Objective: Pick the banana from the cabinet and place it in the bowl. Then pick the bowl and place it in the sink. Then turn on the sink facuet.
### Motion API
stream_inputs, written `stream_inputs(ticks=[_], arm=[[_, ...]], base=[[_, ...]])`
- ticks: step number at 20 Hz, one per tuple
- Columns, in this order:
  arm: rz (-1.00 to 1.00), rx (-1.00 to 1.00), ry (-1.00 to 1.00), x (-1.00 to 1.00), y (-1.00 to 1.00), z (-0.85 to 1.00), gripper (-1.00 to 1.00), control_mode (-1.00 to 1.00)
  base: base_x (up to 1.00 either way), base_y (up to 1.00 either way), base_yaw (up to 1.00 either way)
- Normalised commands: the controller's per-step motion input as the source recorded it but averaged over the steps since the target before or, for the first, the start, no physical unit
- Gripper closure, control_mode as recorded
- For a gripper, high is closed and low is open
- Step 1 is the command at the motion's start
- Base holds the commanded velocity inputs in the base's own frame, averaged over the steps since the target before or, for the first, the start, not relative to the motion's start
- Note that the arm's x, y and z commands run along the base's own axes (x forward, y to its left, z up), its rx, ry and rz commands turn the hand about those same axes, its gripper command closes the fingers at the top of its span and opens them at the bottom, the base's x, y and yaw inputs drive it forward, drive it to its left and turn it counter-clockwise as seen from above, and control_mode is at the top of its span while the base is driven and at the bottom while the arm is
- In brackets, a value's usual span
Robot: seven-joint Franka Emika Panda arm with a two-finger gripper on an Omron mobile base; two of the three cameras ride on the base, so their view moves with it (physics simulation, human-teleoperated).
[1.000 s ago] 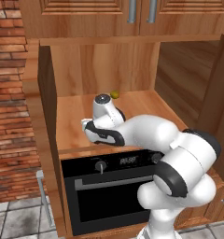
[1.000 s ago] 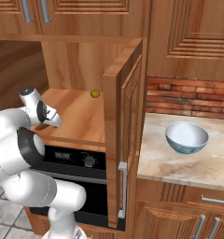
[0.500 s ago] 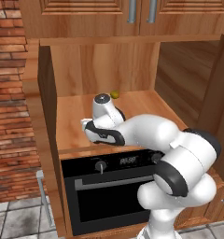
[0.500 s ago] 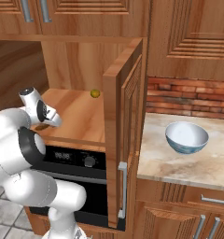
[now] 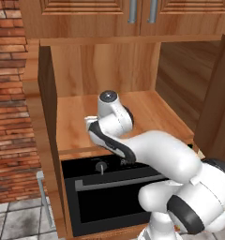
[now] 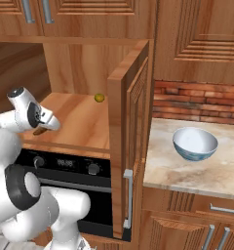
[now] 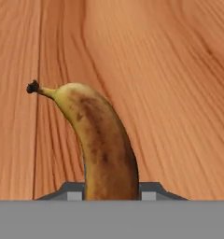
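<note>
Between the claw's [image 7: 111, 193] tips lies the banana [image 7: 102, 144].

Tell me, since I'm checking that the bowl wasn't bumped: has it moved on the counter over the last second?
No. In the right base view the bowl sits at the same spot on the counter, just below the brick wall, as before.

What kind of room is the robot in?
It looks like a kitchen. There is a black oven under a wooden cabinet, a bowl on a stone counter, and a banana held above the cabinet's shelf.
</note>
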Motion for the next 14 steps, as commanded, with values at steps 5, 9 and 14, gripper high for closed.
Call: stream_inputs(ticks=[5, 9, 14], arm=[[0.0, 0.0, -0.17, -0.85, -0.28, 1.0, 1.0, -1.0], [0.0, 0.0, -0.02, -0.99, -0.36, 1.0, 1.0, -1.0], [0.0, 0.02, 0.07, -0.95, -0.43, 1.0, 1.0, -1.0]], base=[[0.0, 0.0, 0.0], [0.0, 0.0, 0.0], [0.0, 0.0, 0.0]])
